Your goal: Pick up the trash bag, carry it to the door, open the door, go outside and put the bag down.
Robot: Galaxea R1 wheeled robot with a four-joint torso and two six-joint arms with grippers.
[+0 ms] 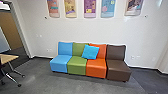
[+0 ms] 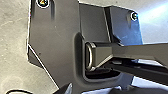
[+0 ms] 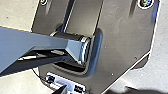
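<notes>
Head view: the row of 4 seats (image 1: 77,68) stands against the wall (image 1: 40,30), open floor (image 1: 37,83) before it. The step looks like driving, though bag-seeking or door-bound I cannot tell; nor where the trash bag is. Whether the left tool (image 2: 68,89) and right tool (image 3: 63,89) are wide, narrow or holding anything, I cannot tell. Moving towards the doorway (image 1: 12,30) would call for clearance from the surface (image 1: 8,58) and its splayed legs (image 1: 15,80).
</notes>
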